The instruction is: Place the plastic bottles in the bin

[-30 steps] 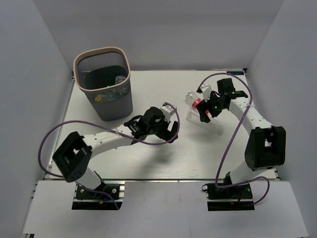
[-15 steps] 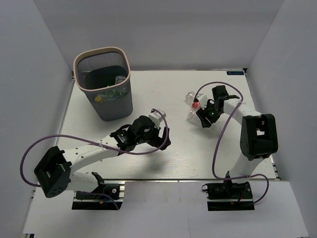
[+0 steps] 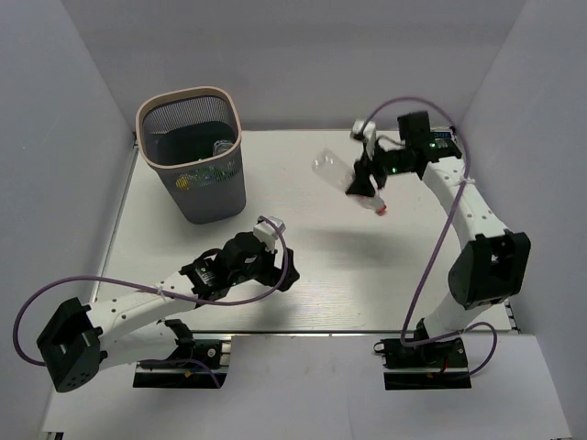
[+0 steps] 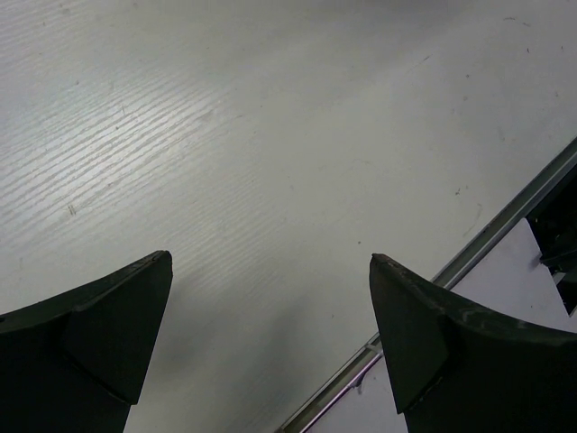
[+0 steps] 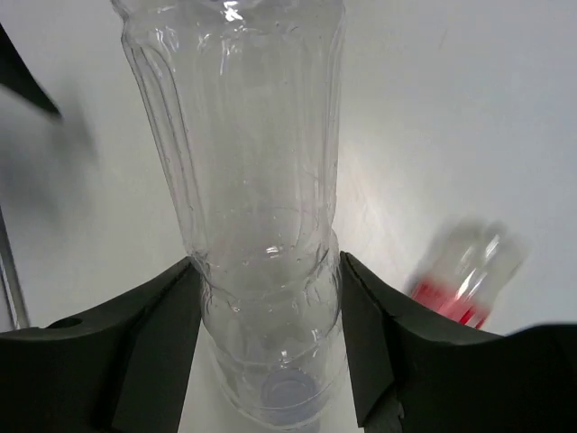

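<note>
My right gripper [image 3: 360, 183] is shut on a clear plastic bottle [image 3: 328, 165] and holds it off the table, its far end pointing left toward the bin [image 3: 186, 94]. In the right wrist view the ribbed clear bottle [image 5: 261, 207] fills the gap between both fingers [image 5: 144, 343]. A second bottle with a red label [image 5: 455, 275] lies on the table below, also seen from above as the red-label bottle [image 3: 376, 205]. The dark mesh bin stands at the back left with bottles inside [image 3: 204, 172]. My left gripper [image 3: 275, 266] hovers low near the table's middle front, open and empty [image 4: 270, 260].
White walls enclose the table on the left, back and right. The table's metal front edge [image 4: 469, 257] runs just on the near side of my left gripper. Purple cables loop off both arms [image 3: 431, 257].
The right gripper closed on the clear bottle and lifted it up and to the left, leaving the red-label bottle on the table. The left arm drew back toward the near left, still open.
</note>
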Robot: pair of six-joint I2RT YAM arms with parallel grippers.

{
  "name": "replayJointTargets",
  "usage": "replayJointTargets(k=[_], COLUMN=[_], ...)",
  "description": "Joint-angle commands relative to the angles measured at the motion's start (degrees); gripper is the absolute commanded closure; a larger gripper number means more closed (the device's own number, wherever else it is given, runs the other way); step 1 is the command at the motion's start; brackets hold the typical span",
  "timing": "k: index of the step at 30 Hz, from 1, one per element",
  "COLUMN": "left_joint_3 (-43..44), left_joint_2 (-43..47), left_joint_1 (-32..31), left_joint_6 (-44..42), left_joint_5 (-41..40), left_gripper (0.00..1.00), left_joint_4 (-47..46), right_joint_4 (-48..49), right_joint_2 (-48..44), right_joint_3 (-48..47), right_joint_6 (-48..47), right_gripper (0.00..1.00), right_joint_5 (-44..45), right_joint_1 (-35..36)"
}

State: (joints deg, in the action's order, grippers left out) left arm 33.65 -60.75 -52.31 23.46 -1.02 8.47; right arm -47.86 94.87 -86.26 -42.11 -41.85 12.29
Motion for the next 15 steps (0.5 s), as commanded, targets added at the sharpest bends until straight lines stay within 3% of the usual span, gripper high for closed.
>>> replayJointTargets(k=[1,2,3,4,5,10,15], left_joint_3=[-1.3,-1.83,-1.83,-2.44,-2.45,-2.97,-3.5], left_joint_2=[3.26,3.27,3.79,3.8,3.8,3.8,2.57], left_joint_1=[-0.24,-0.24,-0.24,-0.24,-0.24,-0.24,-0.24], left_joint_6=[1.5,1.5,1.5,1.5,1.5,1.5,2.02], left_joint_5=[-1.53,-1.53,-1.53,-1.53,-1.53,-1.53,-0.92], left_gripper=[0.0,0.0,0.0,0.0,0.0,0.0,0.0], left_joint_4=[-0.56,-0.56,-0.56,-0.56,-0.56,-1.79,-3.02], right_joint_4=[16.49,25.44,30.14,34.54,46.33,62.07,74.7], right_joint_2=[-4.34,-4.08,-3.99,-2.95,-1.63,9.26,23.23], right_joint_3=[-10.13,-10.59,-10.95,-12.25,-12.88,-27.21,-45.3], right_joint_6=[15.18,18.17,28.29,31.01,35.99,49.2,53.96], right_gripper=[0.8,0.79,0.79,0.79,0.79,0.77,0.76], right_joint_5=[-15.54,-15.81,-15.2,-14.06,-13.01,-5.1,-0.62], right_joint_1=[4.56,5.36,6.24,7.99,9.75,16.96,23.19])
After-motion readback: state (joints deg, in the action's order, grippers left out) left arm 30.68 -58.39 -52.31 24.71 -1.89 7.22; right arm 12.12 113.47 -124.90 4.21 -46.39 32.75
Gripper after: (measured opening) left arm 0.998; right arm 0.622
